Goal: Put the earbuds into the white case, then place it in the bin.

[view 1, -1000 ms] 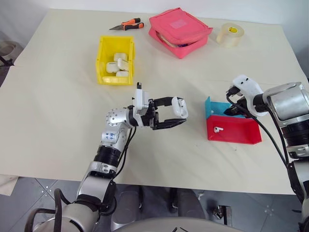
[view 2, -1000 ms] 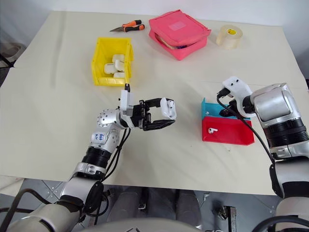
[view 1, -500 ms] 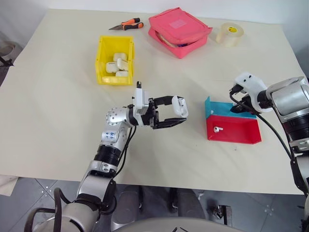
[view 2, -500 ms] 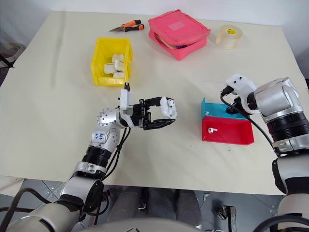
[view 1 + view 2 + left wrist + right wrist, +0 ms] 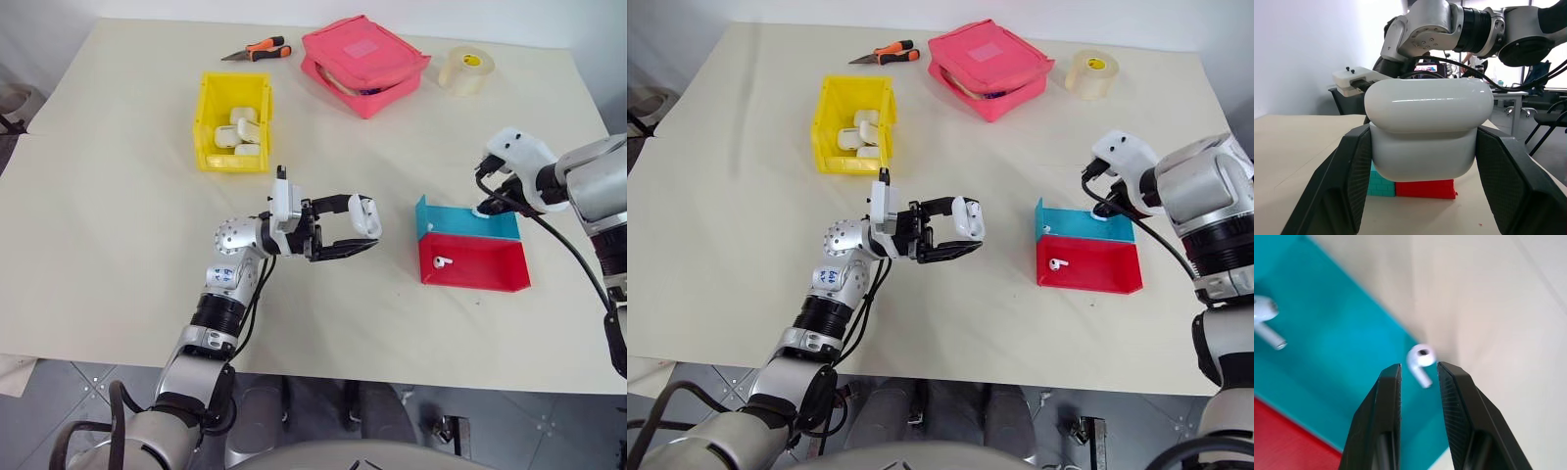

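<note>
The yellow bin (image 5: 235, 122) sits at ten o'clock on the table. At centre, the left gripper (image 5: 361, 231) pinches the white case (image 5: 364, 214), lid open, aloft. At three o'clock, the right gripper (image 5: 1418, 372) hangs over the tray's teal half (image 5: 468, 221), fingers slightly parted and empty; an earbud (image 5: 1421, 362) lies just past their tips, stem pointing back toward the gap. Another earbud (image 5: 442, 261) rests in the red half (image 5: 480, 271).
</note>
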Robot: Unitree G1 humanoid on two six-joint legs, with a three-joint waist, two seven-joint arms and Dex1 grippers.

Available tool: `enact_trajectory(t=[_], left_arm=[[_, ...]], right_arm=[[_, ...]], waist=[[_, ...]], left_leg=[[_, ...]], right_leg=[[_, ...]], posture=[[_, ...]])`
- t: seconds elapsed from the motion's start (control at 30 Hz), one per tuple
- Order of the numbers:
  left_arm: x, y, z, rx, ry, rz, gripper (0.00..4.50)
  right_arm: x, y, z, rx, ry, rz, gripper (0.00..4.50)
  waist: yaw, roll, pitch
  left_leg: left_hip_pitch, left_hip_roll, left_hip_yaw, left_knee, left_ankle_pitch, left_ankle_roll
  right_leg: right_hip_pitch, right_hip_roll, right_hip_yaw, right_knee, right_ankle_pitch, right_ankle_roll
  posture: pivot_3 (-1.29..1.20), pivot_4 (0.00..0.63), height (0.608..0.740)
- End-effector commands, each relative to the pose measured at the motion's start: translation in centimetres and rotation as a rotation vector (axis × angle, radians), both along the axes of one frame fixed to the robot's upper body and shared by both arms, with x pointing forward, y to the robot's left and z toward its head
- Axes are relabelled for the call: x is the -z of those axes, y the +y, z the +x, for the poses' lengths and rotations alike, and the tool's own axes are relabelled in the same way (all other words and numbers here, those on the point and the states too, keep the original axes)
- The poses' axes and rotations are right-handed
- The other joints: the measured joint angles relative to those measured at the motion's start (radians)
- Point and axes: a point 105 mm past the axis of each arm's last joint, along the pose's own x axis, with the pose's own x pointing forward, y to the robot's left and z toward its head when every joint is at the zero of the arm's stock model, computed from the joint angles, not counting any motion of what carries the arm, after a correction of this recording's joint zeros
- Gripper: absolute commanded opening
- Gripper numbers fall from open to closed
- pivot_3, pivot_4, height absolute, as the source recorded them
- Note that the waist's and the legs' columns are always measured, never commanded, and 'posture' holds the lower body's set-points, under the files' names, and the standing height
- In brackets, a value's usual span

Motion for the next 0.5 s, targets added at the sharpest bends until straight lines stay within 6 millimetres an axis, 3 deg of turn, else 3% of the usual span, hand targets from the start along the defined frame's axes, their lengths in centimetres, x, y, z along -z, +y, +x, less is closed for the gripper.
enact_trajectory(t=[0.03,0.5], left_arm=[[-0.7,-0.2,-0.4,0.011,-0.039,-0.011,2.79],[-0.7,-0.1,-0.4,0.008,-0.036,-0.009,2.79]], right_arm=[[-0.9,-0.3,0.7,0.035,-0.052,0.028,1.2],[1.0,-0.9,1.5,0.068,-0.04,0.044,1.2]], waist=[[-0.001,0.0,0.0],[-0.002,0.0,0.0]], left_leg=[[0.0,0.0,0.0,0.0,0.0,0.0],[0.0,0.0,0.001,0.0,0.0,0.0]], right_leg=[[0.0,0.0,0.0,0.0,0.0,0.0],[0.0,0.0,0.0,0.0,0.0,0.0]], posture=[[0.0,0.15,0.74],[0.0,0.15,0.74]])
